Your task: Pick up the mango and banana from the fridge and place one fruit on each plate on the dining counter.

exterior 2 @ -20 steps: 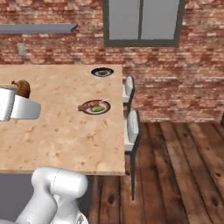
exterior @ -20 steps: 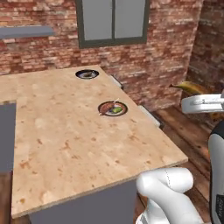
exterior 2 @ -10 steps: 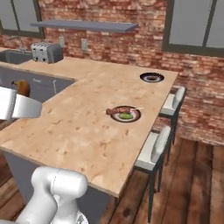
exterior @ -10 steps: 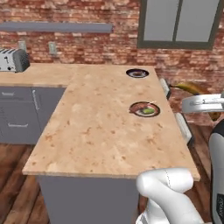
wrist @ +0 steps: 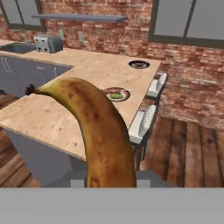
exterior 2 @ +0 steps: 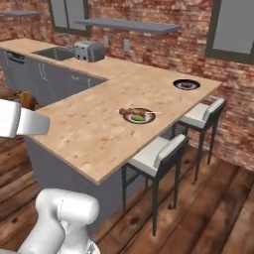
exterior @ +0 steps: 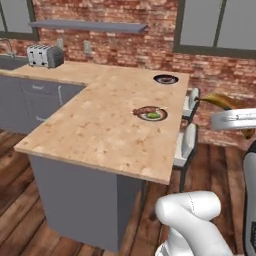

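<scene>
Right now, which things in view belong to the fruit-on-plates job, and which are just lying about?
Job: banana held in gripper; near plate holding mango; far plate; dining counter.
Lying about: toaster; stools; wall shelf; sink.

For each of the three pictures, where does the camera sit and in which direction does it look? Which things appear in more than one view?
Left base view: behind the arm on its left, facing the dining counter; white arm lower right, the banana in its tool.
Right base view: behind on the right, facing the same counter with two stools; white arm lower left.
Hand view: on the hand, looking along the tool, which is shut on the banana.
Shared: both plates, the near one bearing the mango, and the toaster.
</scene>
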You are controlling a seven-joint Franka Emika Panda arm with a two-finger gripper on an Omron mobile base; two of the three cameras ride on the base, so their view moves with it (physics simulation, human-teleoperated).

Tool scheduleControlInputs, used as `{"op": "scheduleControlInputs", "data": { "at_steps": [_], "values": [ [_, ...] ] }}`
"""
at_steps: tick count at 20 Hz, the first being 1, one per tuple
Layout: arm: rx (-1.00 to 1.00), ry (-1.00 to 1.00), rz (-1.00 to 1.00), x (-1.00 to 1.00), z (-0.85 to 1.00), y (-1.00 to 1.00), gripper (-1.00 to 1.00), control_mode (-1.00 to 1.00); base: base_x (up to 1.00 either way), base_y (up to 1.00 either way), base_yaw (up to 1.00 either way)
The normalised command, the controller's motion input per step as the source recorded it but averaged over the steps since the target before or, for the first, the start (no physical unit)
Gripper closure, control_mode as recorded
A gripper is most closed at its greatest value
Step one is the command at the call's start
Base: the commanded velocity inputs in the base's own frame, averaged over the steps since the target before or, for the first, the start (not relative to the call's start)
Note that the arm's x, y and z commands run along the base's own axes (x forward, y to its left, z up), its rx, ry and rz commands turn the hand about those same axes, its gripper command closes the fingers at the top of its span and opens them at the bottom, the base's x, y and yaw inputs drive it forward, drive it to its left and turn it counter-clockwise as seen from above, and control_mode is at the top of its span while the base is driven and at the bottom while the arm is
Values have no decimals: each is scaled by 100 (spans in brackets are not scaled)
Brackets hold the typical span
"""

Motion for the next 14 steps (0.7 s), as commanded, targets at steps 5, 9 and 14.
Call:
{"op": "scheduleControlInputs", "data": {
  "at_steps": [5, 9, 14],
  "values": [
    [0, 0, 0, 0, 0, 0, 100, 100, -30, -98, 55],
    [0, 0, 0, 0, 0, 0, 100, 100, -13, -78, 68],
    [0, 0, 0, 0, 0, 0, 100, 100, -11, -78, 67]
  ]
}}
